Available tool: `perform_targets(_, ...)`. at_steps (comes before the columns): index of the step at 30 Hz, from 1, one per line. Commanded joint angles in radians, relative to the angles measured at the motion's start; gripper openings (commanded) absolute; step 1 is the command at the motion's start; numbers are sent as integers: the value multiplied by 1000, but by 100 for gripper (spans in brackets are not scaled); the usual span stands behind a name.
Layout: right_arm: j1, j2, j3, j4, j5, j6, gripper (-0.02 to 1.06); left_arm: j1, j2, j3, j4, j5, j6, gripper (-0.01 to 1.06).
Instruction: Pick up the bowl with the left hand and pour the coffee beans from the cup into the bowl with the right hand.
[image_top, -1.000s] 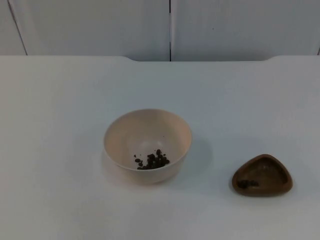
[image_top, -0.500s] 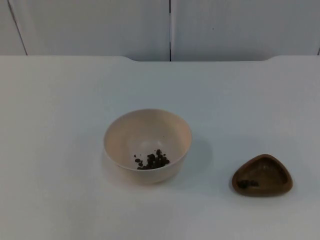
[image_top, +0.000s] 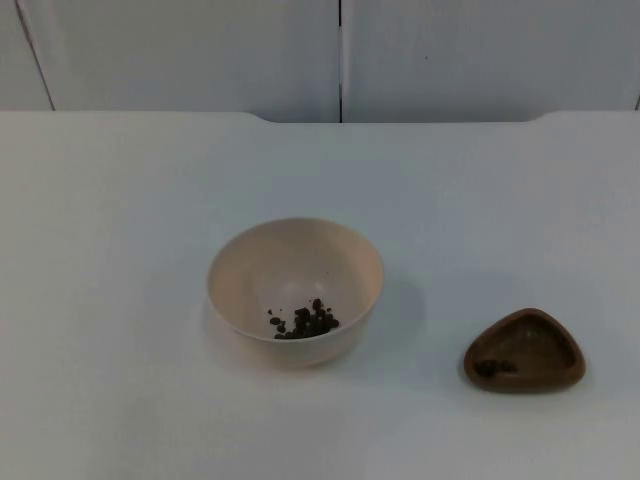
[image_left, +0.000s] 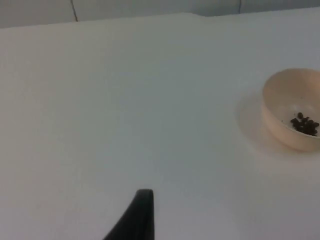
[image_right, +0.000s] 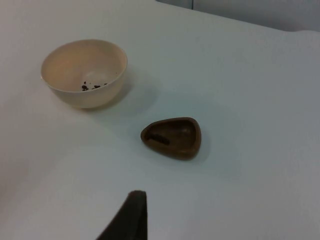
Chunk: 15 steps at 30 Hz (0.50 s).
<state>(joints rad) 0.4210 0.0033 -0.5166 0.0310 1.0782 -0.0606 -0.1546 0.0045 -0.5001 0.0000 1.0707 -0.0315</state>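
A cream bowl (image_top: 290, 255) stands upright on the white table near the middle, with a small heap of coffee beans (image_top: 305, 322) at its bottom. To its right lies a small brown wooden cup (image_top: 535, 345) of rounded triangular shape, holding a few dark beans (image_top: 495, 367). My left gripper (image_left: 142, 212) hovers over bare table far from the bowl (image_left: 292, 97). My right gripper (image_right: 132, 215) stays back from the cup (image_right: 180, 135) and the bowl (image_right: 82, 62). Nothing is held by either.
The grey partition wall (image_top: 340, 55) closes the table's far edge. Bare white table top (image_top: 120, 200) lies all around the bowl and the cup.
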Motion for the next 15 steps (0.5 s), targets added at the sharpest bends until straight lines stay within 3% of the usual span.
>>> perform_targets(1, -4, -3, 0, -3, 0, -1, 105, 25, -5, 3, -10, 3, 0, 105)
perform_targets(7, -4, -3, 0, -3, 0, -1, 105, 127, -5, 3, -10, 3, 0, 105)
perform_targets(15, -4, -3, 0, -3, 0, -1, 105, 187, -5, 3, -10, 3, 0, 105)
